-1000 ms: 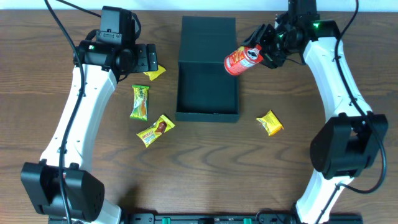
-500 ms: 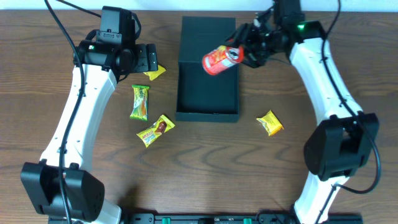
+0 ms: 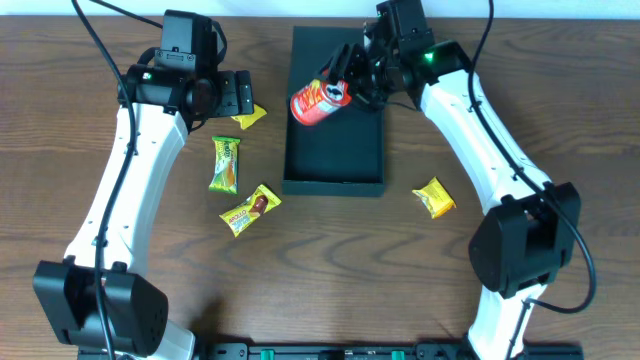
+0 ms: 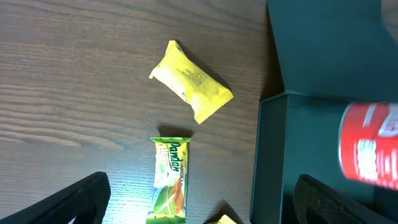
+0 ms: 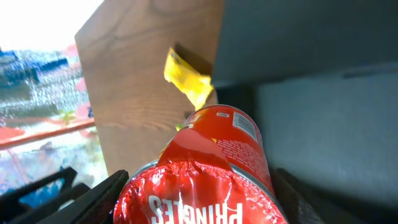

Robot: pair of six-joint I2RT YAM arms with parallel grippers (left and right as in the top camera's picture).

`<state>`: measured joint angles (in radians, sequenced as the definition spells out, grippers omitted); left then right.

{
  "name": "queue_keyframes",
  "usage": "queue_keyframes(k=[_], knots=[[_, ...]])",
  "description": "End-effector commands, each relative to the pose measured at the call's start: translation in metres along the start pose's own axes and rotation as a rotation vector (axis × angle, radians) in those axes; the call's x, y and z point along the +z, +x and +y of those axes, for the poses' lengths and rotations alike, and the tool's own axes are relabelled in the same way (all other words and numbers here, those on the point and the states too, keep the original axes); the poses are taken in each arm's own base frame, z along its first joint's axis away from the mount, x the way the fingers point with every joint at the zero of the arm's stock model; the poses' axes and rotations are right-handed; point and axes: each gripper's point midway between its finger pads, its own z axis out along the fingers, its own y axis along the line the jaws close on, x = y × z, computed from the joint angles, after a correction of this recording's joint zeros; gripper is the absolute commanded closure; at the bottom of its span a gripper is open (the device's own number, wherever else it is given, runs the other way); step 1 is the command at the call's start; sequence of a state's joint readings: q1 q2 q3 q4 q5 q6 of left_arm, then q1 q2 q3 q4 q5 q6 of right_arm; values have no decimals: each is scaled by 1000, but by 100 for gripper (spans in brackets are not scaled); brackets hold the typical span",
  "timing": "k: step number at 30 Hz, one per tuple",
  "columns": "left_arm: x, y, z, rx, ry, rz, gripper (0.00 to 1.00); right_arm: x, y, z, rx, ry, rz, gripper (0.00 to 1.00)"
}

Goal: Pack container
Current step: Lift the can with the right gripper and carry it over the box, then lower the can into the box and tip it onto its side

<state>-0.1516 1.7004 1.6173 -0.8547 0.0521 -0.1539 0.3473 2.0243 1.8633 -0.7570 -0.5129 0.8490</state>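
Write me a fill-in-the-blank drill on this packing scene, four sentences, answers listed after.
1. The right pincer grips a ____ can.
2. The can hangs above the dark green box, whose lid is ____.
3. On the table beside the box, on the right arm's side, lies a single ____ packet.
4. The left pincer holds ____.

Missing words: red; open; yellow; nothing.
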Motion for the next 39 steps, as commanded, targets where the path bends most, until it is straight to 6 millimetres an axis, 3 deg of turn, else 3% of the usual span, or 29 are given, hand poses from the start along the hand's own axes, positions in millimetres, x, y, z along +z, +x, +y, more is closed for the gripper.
queue_keyframes(k=[1, 8, 15, 19, 26, 32, 35, 38, 39], knots=[[0, -5, 1, -4, -10, -8, 5, 13, 0, -12, 20, 33, 3, 32], [0, -5, 1, -4, -10, -9, 5, 50, 10, -34, 85, 41, 102, 33], [0, -5, 1, -4, -10, -9, 5, 73, 18, -46, 103, 62, 137, 30], [0, -5, 1, -5, -10, -9, 5, 75, 15, -43, 95, 45, 131, 18], [0, -6, 3, -4, -20, -11, 5, 71, 0, -19, 46, -69, 105, 23], [0, -6, 6, -5, -35, -14, 5, 54, 7, 4, 22, -186, 187, 53], [0, -6, 6, -5, -35, -14, 5, 43, 6, 8, 23, -198, 188, 85], [0, -6, 6, -5, -35, -14, 5, 37, 18, 5, 34, -189, 240, 98], [0, -6, 6, -5, -35, -15, 4, 38, 23, -1, 44, -162, 256, 99]])
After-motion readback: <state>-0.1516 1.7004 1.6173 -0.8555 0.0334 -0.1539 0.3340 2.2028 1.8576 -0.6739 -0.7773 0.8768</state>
